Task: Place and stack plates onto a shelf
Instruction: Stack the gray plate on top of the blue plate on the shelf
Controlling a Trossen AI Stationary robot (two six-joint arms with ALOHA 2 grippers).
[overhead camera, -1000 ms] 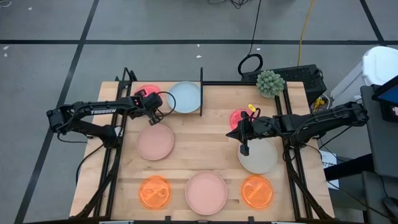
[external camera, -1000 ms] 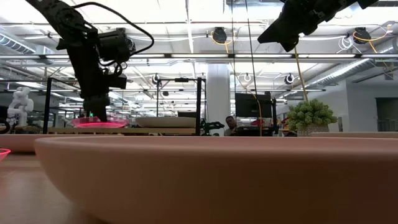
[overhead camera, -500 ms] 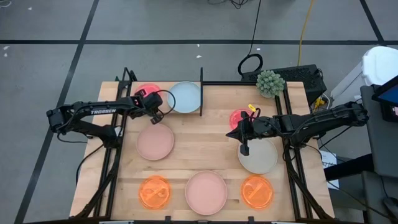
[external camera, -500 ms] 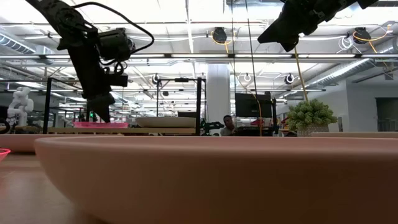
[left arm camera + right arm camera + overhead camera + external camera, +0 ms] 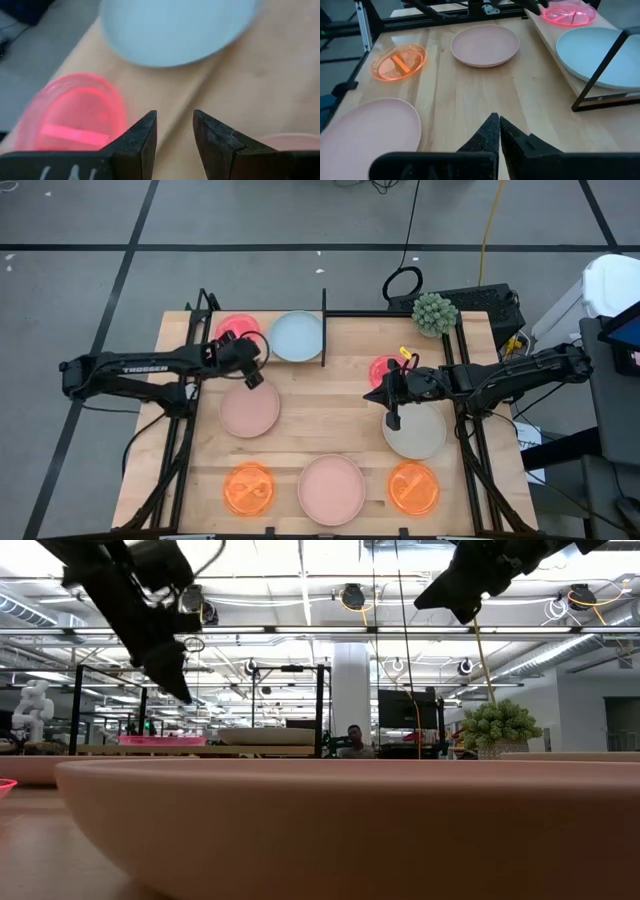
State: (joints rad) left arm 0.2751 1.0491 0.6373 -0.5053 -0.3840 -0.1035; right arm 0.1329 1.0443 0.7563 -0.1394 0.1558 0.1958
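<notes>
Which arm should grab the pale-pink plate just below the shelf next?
Left. Its end effector, open and empty, hangs just behind that pale-pink plate; the right end effector is shut, across the table by the beige plate.

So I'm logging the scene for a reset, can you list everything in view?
Translucent neon pink plates: two; one on the shelf, one under the right arm.
Matte light-blue plate: one, on the shelf.
Matte pale-pink plates: two; table left, front centre.
Translucent orange plates: two; front left, front right.
Beige plate: one, right.
Wooden shelf with black frame: one, back.
Green potted plant: one, back right.
Left gripper: open, empty, near the shelf.
Right gripper: shut, empty.
</notes>
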